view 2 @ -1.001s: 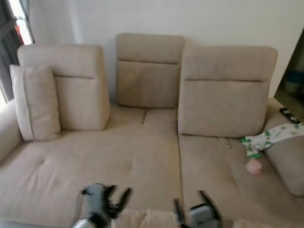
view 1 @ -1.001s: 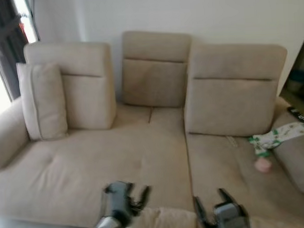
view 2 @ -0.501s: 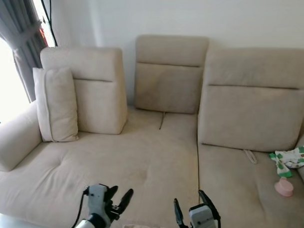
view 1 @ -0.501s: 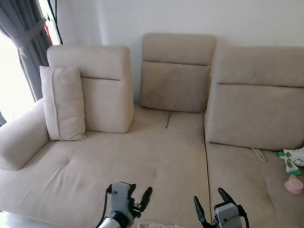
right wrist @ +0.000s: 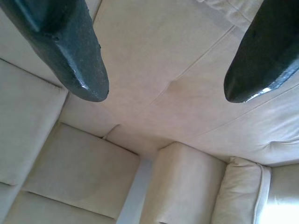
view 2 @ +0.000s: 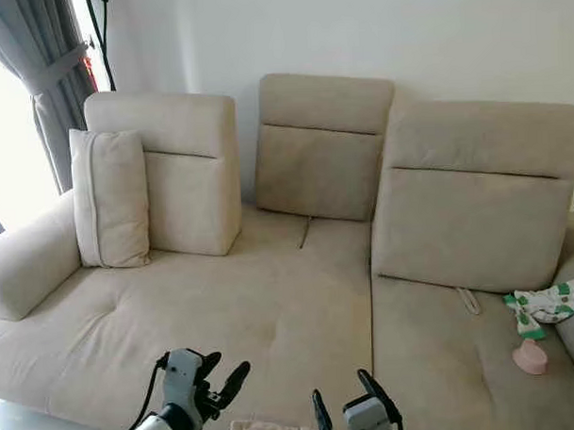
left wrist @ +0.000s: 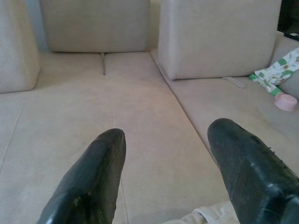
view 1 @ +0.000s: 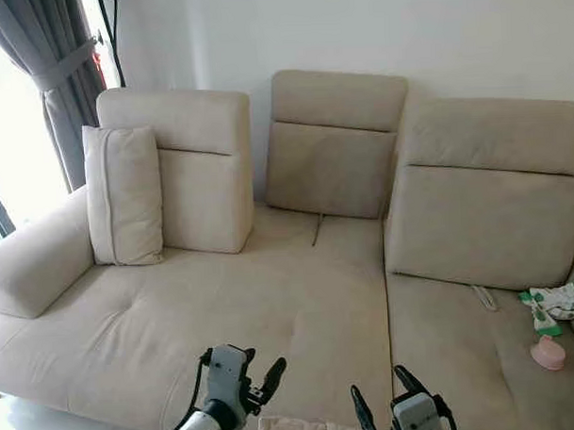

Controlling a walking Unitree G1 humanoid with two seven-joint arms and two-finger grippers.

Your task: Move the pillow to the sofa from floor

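Left gripper [view 1: 260,374]: fingers [left wrist: 93,182] spread apart, grasping nothing, raised low in front of the robot over the front edge of the sofa seat. Right gripper [view 1: 380,403]: fingers [right wrist: 70,42] likewise parted and empty, level with the left and just beside it. Pillow [view 1: 293,429]: beige, only its upper edge visible at the bottom of the head views, lying between the two grippers and below their fingers; a corner of it also appears beneath the left gripper in the left wrist view [left wrist: 205,215]; whether it rests on the floor or on the arms cannot be told. Sofa [view 1: 271,310]: large beige corner unit against a white wall [view 1: 356,29], with three upright back cushions and a broad seat. Second pillow [view 1: 123,194]: beige, standing upright on the seat at the robot's left, leaning against the leftmost back cushion and near the rounded armrest [view 1: 34,266]. White cloth with green print [view 1: 557,302]: crumpled on the seat at the far right. Pink object [view 1: 548,353]: small, just in front of the cloth. Grey curtain [view 1: 46,63]: tied back beside a bright window at the upper left.
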